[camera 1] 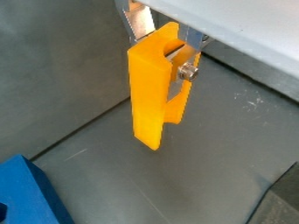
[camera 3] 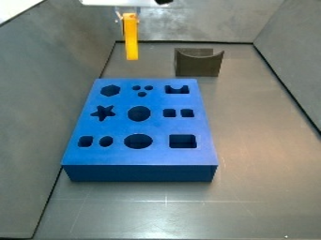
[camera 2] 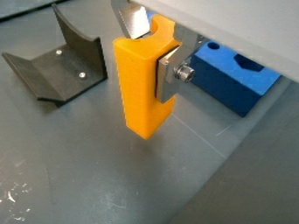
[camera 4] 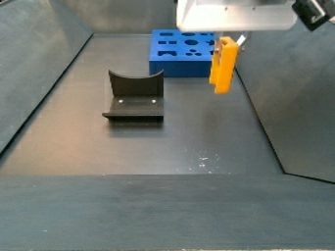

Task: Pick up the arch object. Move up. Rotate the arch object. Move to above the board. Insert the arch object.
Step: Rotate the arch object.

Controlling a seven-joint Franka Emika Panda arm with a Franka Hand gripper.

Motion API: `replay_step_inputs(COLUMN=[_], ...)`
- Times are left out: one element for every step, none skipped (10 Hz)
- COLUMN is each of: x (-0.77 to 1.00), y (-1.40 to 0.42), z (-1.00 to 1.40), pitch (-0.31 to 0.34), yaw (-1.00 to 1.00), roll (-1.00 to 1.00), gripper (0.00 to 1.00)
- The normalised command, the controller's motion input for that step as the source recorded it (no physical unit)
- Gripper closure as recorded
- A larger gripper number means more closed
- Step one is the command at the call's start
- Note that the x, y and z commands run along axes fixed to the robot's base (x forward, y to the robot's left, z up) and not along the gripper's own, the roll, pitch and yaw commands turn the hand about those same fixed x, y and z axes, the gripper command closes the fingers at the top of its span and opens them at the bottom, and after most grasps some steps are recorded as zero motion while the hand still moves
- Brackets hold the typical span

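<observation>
Hanging well clear of the grey floor (camera 4: 197, 137), the small bright yellow-orange plastic arch object (camera 2: 145, 80) is clamped near its upper end between the flat silver fingers (camera 2: 177, 72) of the gripper (camera 1: 166, 45), long axis pointing down, with most of its length below the pads. That high grip is the main risk: it seems likely that any contact at the lower end during insertion would lever the piece between the pads and tilt it, and a tilted piece would jam on the rim of a cut-out rather than drop in. A second risk is orientation; if the rotation is incomplete or the arch-shaped hole on the large thick blue rectangular board (camera 3: 141, 122) is mistaken for a neighbouring square or oval, the piece would sit on the surface and could slip from the grasp. In a side view the arch object (camera 3: 130, 36) hangs beyond the board's far edge, not yet above it. The dark L-shaped fixture (camera 4: 133, 95) stands on the floor apart from the board and off the direct path, so nothing appears to block the travel.
</observation>
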Motion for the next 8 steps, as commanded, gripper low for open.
replay_step_inputs(x=[0.03, 0.03, 0.0, 0.0, 0.0, -0.02, -0.02, -0.01], y=[-0.01, -0.01, 0.0, 0.0, 0.0, 0.0, 0.01, 0.01], z=[-0.83, -0.73, 0.0, 0.75, 0.73, 0.63, 0.52, 0.35], pitch=[-0.072, -0.07, 0.0, 0.0, 0.008, 0.027, 0.029, 0.033], yaw=[0.02, 0.02, 0.0, 0.0, 0.0, 0.0, -0.01, -0.01], roll=[-0.12, -0.13, 0.0, 0.0, 0.0, 0.01, 0.02, 0.03], gripper=[1.0, 1.0, 0.0, 0.0, 0.0, 0.0, 0.0, 0.0])
